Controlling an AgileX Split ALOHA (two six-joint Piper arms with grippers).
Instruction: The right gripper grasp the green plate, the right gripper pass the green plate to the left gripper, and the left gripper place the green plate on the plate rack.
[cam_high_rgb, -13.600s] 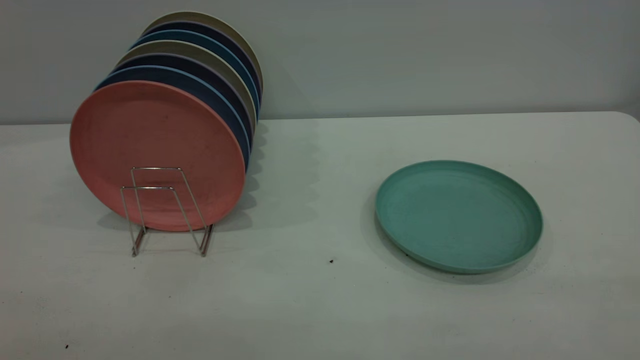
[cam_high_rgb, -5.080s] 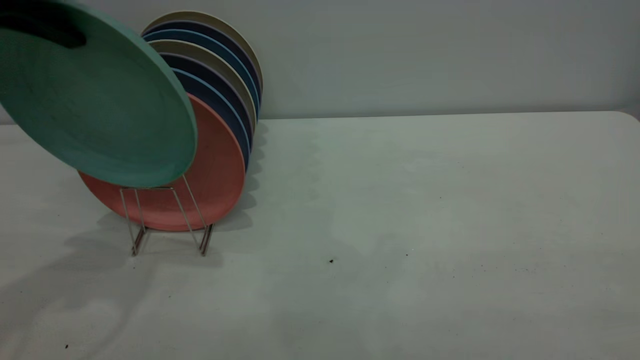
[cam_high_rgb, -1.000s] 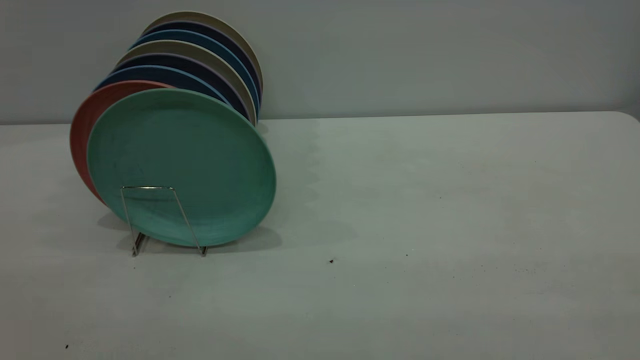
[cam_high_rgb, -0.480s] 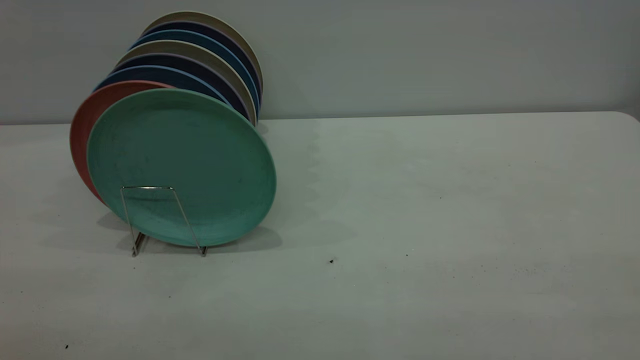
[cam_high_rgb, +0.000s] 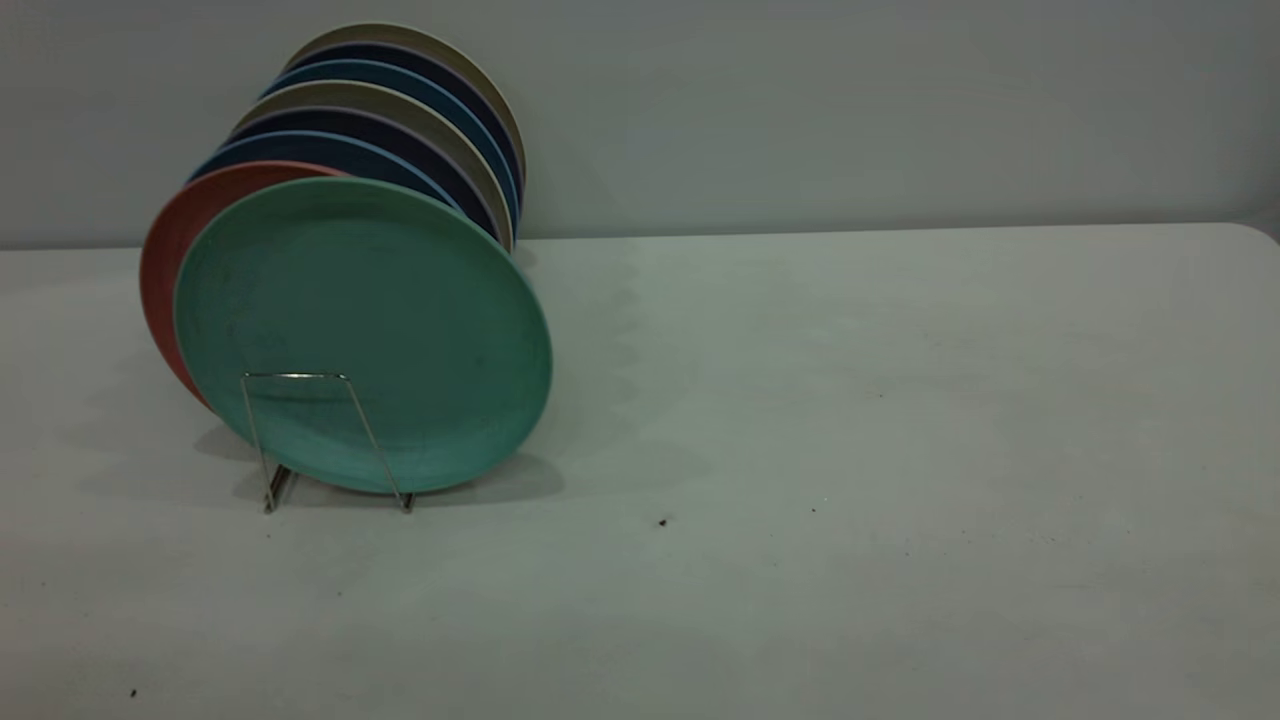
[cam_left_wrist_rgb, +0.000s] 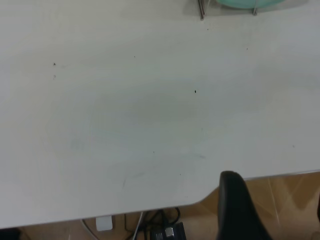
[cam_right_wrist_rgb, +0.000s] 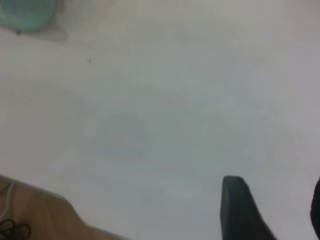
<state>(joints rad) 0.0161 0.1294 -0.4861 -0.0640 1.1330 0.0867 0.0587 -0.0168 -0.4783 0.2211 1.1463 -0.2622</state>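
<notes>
The green plate (cam_high_rgb: 362, 335) stands on edge in the front slot of the plate rack (cam_high_rgb: 300, 400), leaning against a pink plate (cam_high_rgb: 170, 260). No gripper shows in the exterior view. In the left wrist view the left gripper (cam_left_wrist_rgb: 275, 210) is open and empty over the table's near edge, far from the rack's feet (cam_left_wrist_rgb: 201, 9) and the plate's rim (cam_left_wrist_rgb: 245, 2). In the right wrist view the right gripper (cam_right_wrist_rgb: 277, 210) is open and empty above the bare table, with the green plate (cam_right_wrist_rgb: 25, 12) far off.
Several plates, blue, beige and teal, stand in the rack behind the pink one (cam_high_rgb: 400, 110). The white table (cam_high_rgb: 850, 400) runs to a grey wall. Its edge, with floor and cables below, shows in the left wrist view (cam_left_wrist_rgb: 165, 230).
The green plate lay flat at the table's right, then hung tilted over the rack, and now stands in its front slot. No plate has moved in the last second.
</notes>
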